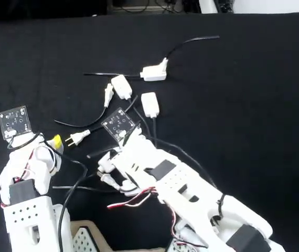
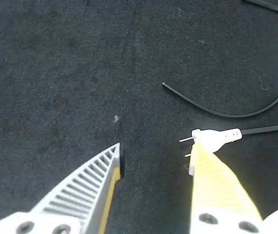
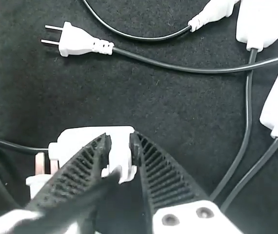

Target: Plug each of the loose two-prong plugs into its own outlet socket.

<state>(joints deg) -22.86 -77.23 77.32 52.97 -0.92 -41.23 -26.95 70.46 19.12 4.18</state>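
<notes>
In the high view the left end effector (image 1: 51, 140) sat at the lower left of the black counter (image 1: 244, 105), with a plug (image 1: 77, 138) just beside its yellow tip, prongs turned toward it; the right end effector (image 1: 107, 170) lay low in the middle; a socket (image 1: 120, 86) and a second socket (image 1: 149, 104) lay farther up, well apart from the left arm but close by the right. In the left wrist view the left end effector (image 2: 154, 155) was open and held nothing; the plug (image 2: 212, 137) lay across the tip of the yellow finger (image 2: 212, 185) rather than in the gap, its cable (image 2: 270, 128) running away over the counter. To take it well, I judged, the arm should shift sideways until the plug's body, not the prongs, sat between the fingers, then close squarely, so the prongs would stay free and level. In the right wrist view the right end effector (image 3: 119, 141) was closed on a white connector (image 3: 88, 139), whose lead left on one side; whether it was a plug or a socket I could not tell; the plug (image 3: 75, 43) lay beyond it on the counter, and both sockets were near the view's edge. That grip looked shallow, near the fingertips, so a push might twist the connector; the safer course, I judged, was to hold it low and steady, line up the two parts along one axis, and press straight with the cables slack.
</notes>
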